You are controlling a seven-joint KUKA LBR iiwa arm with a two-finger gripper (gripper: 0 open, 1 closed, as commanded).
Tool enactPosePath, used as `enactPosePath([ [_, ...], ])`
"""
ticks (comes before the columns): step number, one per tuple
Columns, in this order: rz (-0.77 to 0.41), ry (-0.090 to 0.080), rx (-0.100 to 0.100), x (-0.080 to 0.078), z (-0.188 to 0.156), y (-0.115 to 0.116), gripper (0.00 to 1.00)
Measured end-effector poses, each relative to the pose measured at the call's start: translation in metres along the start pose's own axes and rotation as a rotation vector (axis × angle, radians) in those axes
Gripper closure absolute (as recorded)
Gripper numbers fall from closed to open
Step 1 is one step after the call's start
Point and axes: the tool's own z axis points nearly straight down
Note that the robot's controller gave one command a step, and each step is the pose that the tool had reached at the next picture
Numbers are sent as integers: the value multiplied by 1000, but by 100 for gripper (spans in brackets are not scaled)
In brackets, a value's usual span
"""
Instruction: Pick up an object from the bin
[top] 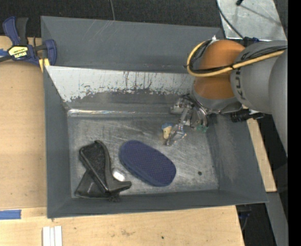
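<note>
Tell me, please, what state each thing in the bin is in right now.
Gripper: low over the bin floor, right of centre.
Small tan-and-blue thing: at the gripper's tip; held or not, unclear.
Dark blue oval pad: lying flat, front centre, apart from the gripper.
Black angular thing: lying in the front left corner, beside the pad.

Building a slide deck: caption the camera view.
Gripper low in the grey bin, right of a blue oval pad and a black tool.

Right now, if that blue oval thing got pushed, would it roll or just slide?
The blue oval pad lies low and flat on the bin floor, so it would probably slide rather than roll or tip. Its woven-looking surface suggests decent grip, and perhaps some softness.
</note>
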Motion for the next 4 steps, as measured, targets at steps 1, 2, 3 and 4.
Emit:
enactPosePath([
  [1, 1, -12, -1, -3, -2, 0, 100],
  [2, -1, -7, -1, -5, -28, 0, 100],
  [3, -4, -7, -1, -6, -45, 1, 100],
  [4, -6, -10, -2, -9, -99, 0, 100],
])
